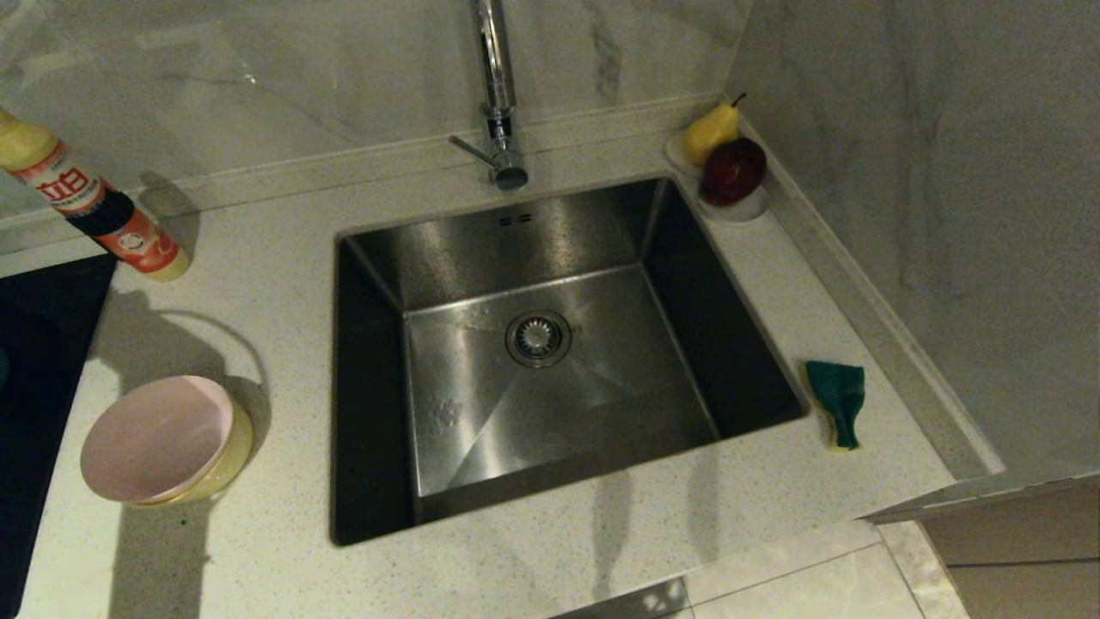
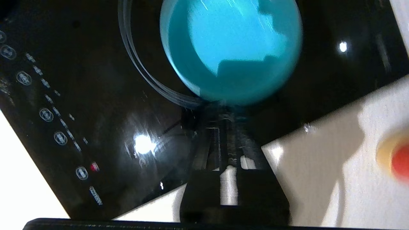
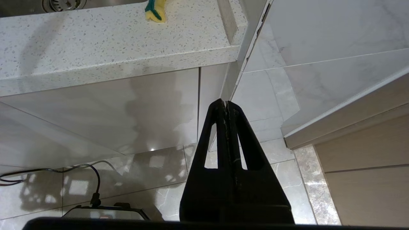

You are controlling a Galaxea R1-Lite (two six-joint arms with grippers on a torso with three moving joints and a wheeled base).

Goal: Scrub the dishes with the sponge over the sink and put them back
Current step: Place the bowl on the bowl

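Note:
The light blue bowl (image 2: 230, 48) sits on the black cooktop (image 2: 96, 95), left of the counter. My left gripper (image 2: 223, 111) hangs over the cooktop with its tips just short of the bowl's near rim; the jaws stand a narrow gap apart with nothing between them. The pink bowl (image 1: 155, 438) is nested in the yellow bowl (image 1: 228, 464) on the counter left of the sink (image 1: 481, 249). The sponge (image 1: 838, 400) lies green side up, bent, on the counter right of the sink. My right gripper (image 3: 225, 103) is shut and empty, parked below the counter's front edge. Neither arm shows in the head view.
A faucet (image 1: 497, 94) stands behind the sink. A dish-soap bottle (image 1: 94, 206) leans at the back left, near the cooktop (image 1: 43, 344). A pear (image 1: 711, 131) and a dark red apple (image 1: 732, 170) sit on a small dish in the back right corner by the wall.

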